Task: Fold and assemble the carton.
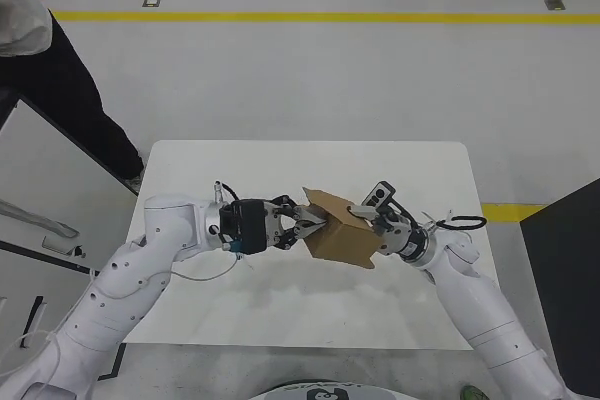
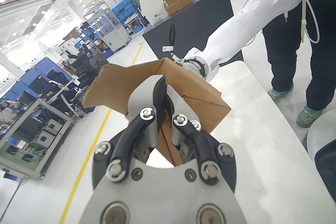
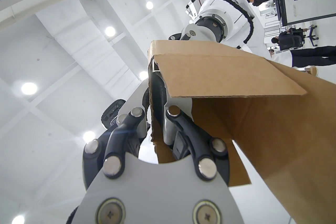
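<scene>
A brown cardboard carton (image 1: 342,238) is held above the middle of the white table (image 1: 280,300), between both arms. My left gripper (image 1: 302,224) is shut on a panel at the carton's left end; the left wrist view shows its dark fingers (image 2: 163,97) pinching the cardboard edge of the carton (image 2: 202,93). My right gripper (image 1: 365,214) is shut on the carton's right end, and in the right wrist view its fingers (image 3: 157,93) clamp a wall of the carton (image 3: 236,78) below a loose flap. The carton is partly opened into a box shape, with flaps loose.
A dark cabinet (image 1: 575,270) stands off the table's right side. A person (image 2: 302,38) in dark trousers stands beside the table's edge. A yellow floor line (image 1: 330,17) runs beyond the far side. The table's near half is bare.
</scene>
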